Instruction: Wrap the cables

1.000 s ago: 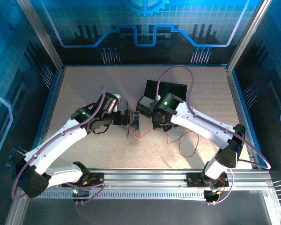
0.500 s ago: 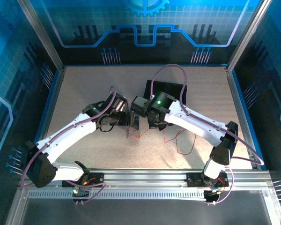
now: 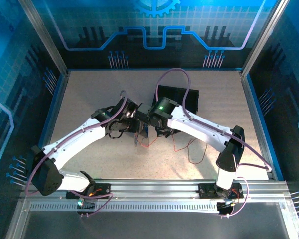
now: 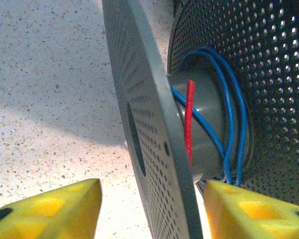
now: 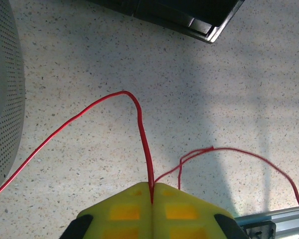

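The left tool [image 4: 152, 199] is half open and closing. Its two yellow fingertips [image 4: 50, 209] sit on either side of the near flange of a grey perforated plastic spool [image 4: 144, 124]. A clear gap of speckled tabletop [image 4: 50, 89] shows between the left-hand fingertip and the flange. The other fingertip sits low by the spool's grey hub [image 4: 209, 129], and whether it touches cannot be told.

The thin blue wire [image 4: 230, 114] is wound in several loops around that hub, between the two flanges. A short end of the thin red wire [image 4: 189, 114] lies upright across the front of the hub, over the blue loops.

The right tool [image 5: 152, 191] has its yellow fingertips pressed together, pinching the thin red wire where it enters between them. From the pinch the wire rises, arches over to the left and runs down towards the spool's flange [image 5: 7, 99] at the picture's edge. Further loose loops trail off to the right across the tabletop.

From the top external camera both arms meet near the middle of the tabletop, with the spool [image 3: 141, 132] standing on edge between them. The slack red wire [image 3: 202, 149] lies in loops on the right arm's side. A black flat box [image 3: 177, 95] lies just behind the right wrist.
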You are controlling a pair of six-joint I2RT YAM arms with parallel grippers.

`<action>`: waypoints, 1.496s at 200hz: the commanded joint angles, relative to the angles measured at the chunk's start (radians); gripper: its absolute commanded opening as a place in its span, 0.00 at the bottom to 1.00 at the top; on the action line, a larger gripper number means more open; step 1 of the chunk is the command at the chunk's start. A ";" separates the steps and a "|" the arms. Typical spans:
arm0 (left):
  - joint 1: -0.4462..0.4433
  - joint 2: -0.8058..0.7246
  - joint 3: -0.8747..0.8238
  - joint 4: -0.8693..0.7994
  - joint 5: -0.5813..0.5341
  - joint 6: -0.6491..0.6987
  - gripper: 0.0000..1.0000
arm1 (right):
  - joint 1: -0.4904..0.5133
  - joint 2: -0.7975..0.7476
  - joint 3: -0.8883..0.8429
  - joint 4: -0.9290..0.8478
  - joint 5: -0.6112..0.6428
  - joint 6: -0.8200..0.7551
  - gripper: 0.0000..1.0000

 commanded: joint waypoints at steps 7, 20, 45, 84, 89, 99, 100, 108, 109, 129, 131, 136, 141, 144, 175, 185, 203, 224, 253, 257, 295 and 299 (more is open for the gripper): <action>-0.007 0.024 0.040 -0.010 -0.017 0.014 0.45 | 0.010 0.014 0.032 -0.035 0.028 0.008 0.00; -0.008 0.038 0.044 -0.015 -0.027 0.015 0.37 | 0.009 0.009 0.032 -0.028 0.024 0.004 0.00; -0.012 0.061 0.052 -0.020 -0.049 0.015 0.10 | 0.009 -0.002 0.025 -0.005 0.012 -0.002 0.00; -0.012 0.065 0.054 -0.008 -0.114 -0.006 0.00 | 0.000 -0.057 -0.041 0.083 -0.027 -0.033 0.00; -0.012 0.059 0.052 -0.003 -0.121 -0.010 0.00 | -0.002 -0.066 -0.049 0.091 -0.030 -0.041 0.00; -0.009 0.046 0.051 0.013 -0.127 -0.014 0.00 | -0.003 -0.085 -0.070 0.111 -0.037 -0.057 0.00; -0.008 0.045 0.051 0.015 -0.127 -0.015 0.00 | -0.004 -0.087 -0.072 0.113 -0.037 -0.060 0.00; 0.003 0.031 0.051 0.026 -0.123 -0.026 0.00 | -0.004 -0.103 -0.089 0.128 -0.042 -0.075 0.00; 0.005 0.030 0.051 0.027 -0.122 -0.028 0.00 | -0.004 -0.105 -0.092 0.129 -0.042 -0.077 0.00; 0.041 -0.015 0.054 0.053 -0.087 -0.068 0.00 | -0.005 -0.162 -0.167 0.195 -0.057 -0.139 0.00; 0.045 -0.019 0.056 0.053 -0.088 -0.074 0.00 | -0.005 -0.169 -0.179 0.205 -0.059 -0.152 0.00; 0.054 -0.029 0.063 0.048 -0.089 -0.089 0.00 | -0.005 -0.191 -0.208 0.231 -0.063 -0.177 0.00; 0.061 -0.035 0.075 0.039 -0.089 -0.102 0.00 | -0.007 -0.213 -0.242 0.255 -0.064 -0.193 0.00; 0.066 -0.038 0.083 0.031 -0.089 -0.110 0.00 | -0.009 -0.226 -0.264 0.273 -0.070 -0.204 0.00; 0.132 -0.068 0.158 -0.034 -0.068 -0.161 0.00 | -0.084 -0.411 -0.532 0.529 -0.273 -0.359 0.00; 0.162 -0.084 0.167 -0.027 -0.024 -0.151 0.00 | -0.111 -0.480 -0.616 0.622 -0.367 -0.402 0.00; 0.224 -0.108 0.185 -0.017 0.085 -0.112 0.00 | -0.171 -0.564 -0.723 0.714 -0.473 -0.435 0.00; 0.270 -0.112 0.233 -0.052 0.179 -0.060 0.00 | -0.234 -0.586 -0.786 0.736 -0.547 -0.470 0.00; 0.291 -0.107 0.297 -0.128 0.262 0.006 0.00 | -0.320 -0.559 -0.837 0.753 -0.566 -0.522 0.00; 0.292 -0.108 0.301 -0.139 0.272 0.014 0.00 | -0.334 -0.554 -0.839 0.754 -0.570 -0.530 0.00; 0.293 -0.147 0.311 -0.208 0.351 0.081 0.00 | -0.467 -0.495 -0.840 0.766 -0.576 -0.595 0.00; 0.295 -0.155 0.309 -0.211 0.355 0.083 0.00 | -0.486 -0.487 -0.839 0.772 -0.584 -0.603 0.00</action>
